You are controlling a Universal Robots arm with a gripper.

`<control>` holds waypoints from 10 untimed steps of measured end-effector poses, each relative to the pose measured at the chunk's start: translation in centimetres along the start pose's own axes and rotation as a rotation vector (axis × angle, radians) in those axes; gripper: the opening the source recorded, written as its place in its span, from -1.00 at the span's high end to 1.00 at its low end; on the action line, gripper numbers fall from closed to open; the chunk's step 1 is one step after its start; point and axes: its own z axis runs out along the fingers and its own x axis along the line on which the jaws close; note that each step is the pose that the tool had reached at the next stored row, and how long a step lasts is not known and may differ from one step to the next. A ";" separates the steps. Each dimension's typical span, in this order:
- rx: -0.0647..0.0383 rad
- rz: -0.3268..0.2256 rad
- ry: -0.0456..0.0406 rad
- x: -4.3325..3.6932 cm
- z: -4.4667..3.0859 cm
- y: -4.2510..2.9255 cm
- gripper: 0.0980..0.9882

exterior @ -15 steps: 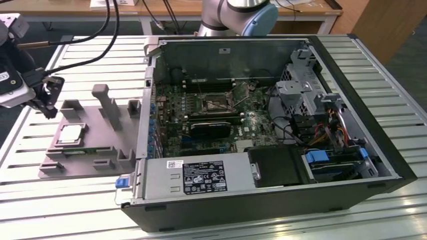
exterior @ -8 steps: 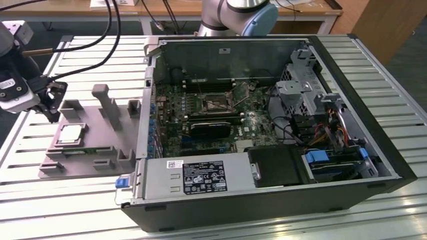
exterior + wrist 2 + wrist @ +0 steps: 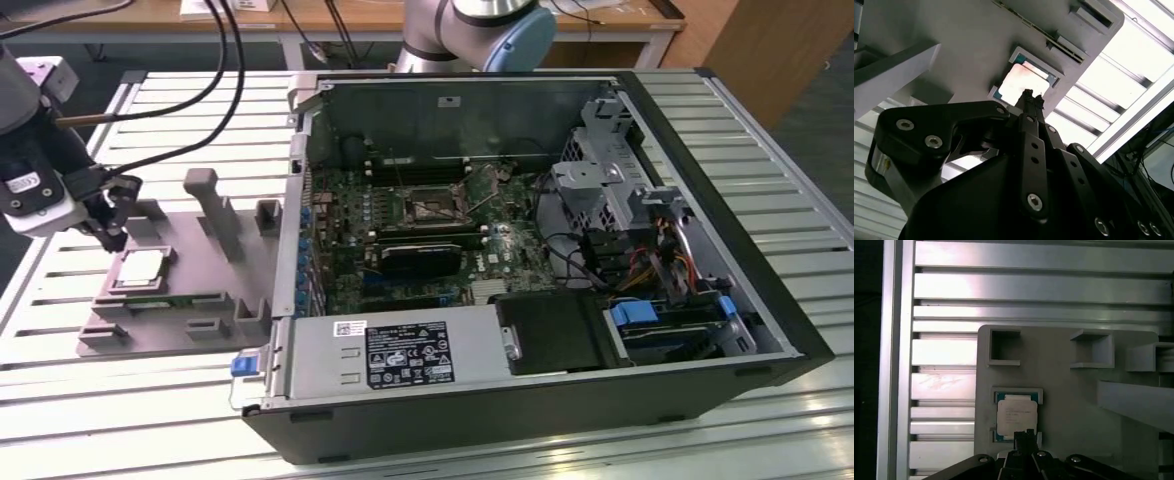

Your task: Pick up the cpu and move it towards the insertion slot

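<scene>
The hand (image 3: 118, 240), fingers pinched shut on nothing, hangs just over the cpu (image 3: 143, 268), which sits squared in the grey fixture's (image 3: 187, 272) recess, ready for lifting.

We are in a robotics lab or test workshop: a worktop (image 3: 747, 130) of slotted aluminium profiles carries an opened desktop computer case (image 3: 534, 425) with its motherboard (image 3: 400, 215) bare, beside a grey plastic fixture (image 3: 200, 250). A robot arm's base (image 3: 481, 35) stands behind, black cables (image 3: 238, 70) hang across, and wooden desks (image 3: 374, 18) line the background.
</scene>
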 end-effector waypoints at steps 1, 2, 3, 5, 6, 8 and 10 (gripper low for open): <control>0.000 0.002 -0.0001 0.01 0.18 0.02 0.99; 0.000 0.003 -0.0002 0.01 0.37 0.03 0.99; 0.000 0.004 -0.0003 0.02 0.55 0.05 0.99; 0.000 0.006 -0.0003 0.03 0.91 0.09 0.99; 0.000 0.006 -0.0004 0.04 1.09 0.10 0.99; 0.000 0.006 -0.0003 0.07 1.42 0.09 0.99; -0.005 0.006 -0.0001 0.10 1.65 0.09 0.99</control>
